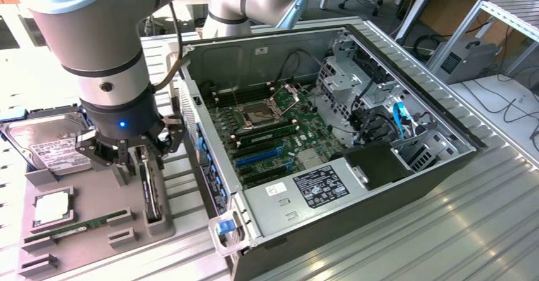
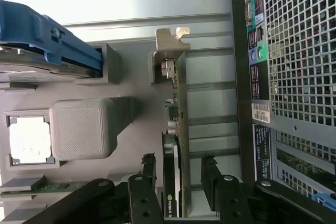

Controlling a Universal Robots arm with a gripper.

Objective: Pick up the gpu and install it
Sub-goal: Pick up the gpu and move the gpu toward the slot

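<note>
Open end effector (image 2: 179, 160) straddling gpu (image 2: 171, 179), hard drive (image 1: 50, 139), possibly CPU (image 1: 52, 208), alongside

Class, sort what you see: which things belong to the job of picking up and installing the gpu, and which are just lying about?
Belong to the job:
gpu, standing on edge
gripper, open, one finger on each side of the gpu
open computer case
motherboard

Just lying about:
hard drive
processor chip
RAM stick
</note>
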